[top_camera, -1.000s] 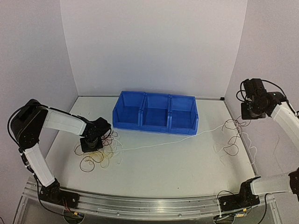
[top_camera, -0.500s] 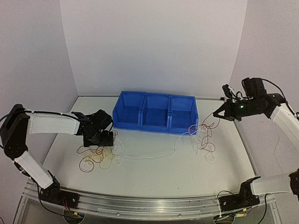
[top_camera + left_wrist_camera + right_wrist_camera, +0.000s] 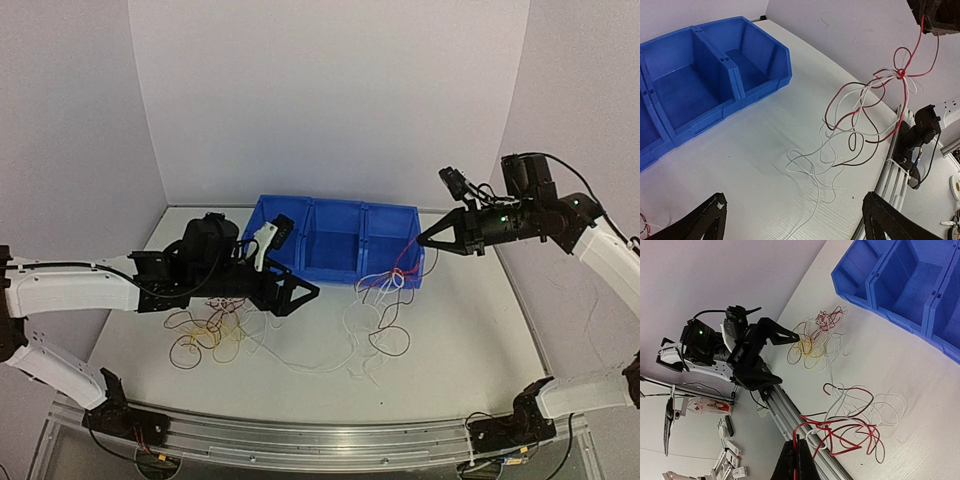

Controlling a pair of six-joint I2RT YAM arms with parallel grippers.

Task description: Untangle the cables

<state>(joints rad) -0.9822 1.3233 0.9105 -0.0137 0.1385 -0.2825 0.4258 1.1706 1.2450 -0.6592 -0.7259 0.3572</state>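
Note:
The cables lie in two groups. My right gripper [image 3: 422, 243] is shut on a red cable [image 3: 807, 427] and holds it above the table in front of the blue bins. A knotted bunch of red, dark red and white cables [image 3: 385, 285] hangs from that cable, its lower loops trailing on the table [image 3: 372, 345]. Yellow, brown and white cables [image 3: 207, 335] sit in a pile at the left. My left gripper [image 3: 300, 298] hovers just right of that pile, open and holding nothing. In the left wrist view a loose white cable [image 3: 815, 172] runs on the table between the open fingers [image 3: 705, 222].
A blue three-compartment bin [image 3: 335, 240] stands at the back centre of the white table. A metal rail [image 3: 300, 440] runs along the near edge. White walls close off the left, back and right.
The right gripper swung left over the table, carrying the red and white bunch from the right side to the bin front. The left gripper left the yellow pile, opened, and reached right.

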